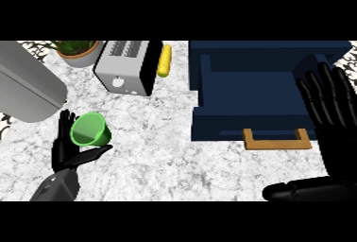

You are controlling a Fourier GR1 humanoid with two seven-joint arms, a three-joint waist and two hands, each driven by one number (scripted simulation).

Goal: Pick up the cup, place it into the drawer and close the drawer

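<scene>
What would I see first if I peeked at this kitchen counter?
The bright green cup jumps out at the left, tilted between the fingers and thumb of the black left hand. Next comes the big dark blue drawer at the right, pulled open, with a wooden handle on its front. The right hand rests open at the right edge, fingers up.

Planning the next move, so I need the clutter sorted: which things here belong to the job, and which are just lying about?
For the job:
green cup, not yet held, between the left hand's fingers and thumb
blue drawer, open, with its wooden handle
right hand, open at the drawer's right side

Lying about:
toaster
potted plant
yellow item
grey cylinder
</scene>
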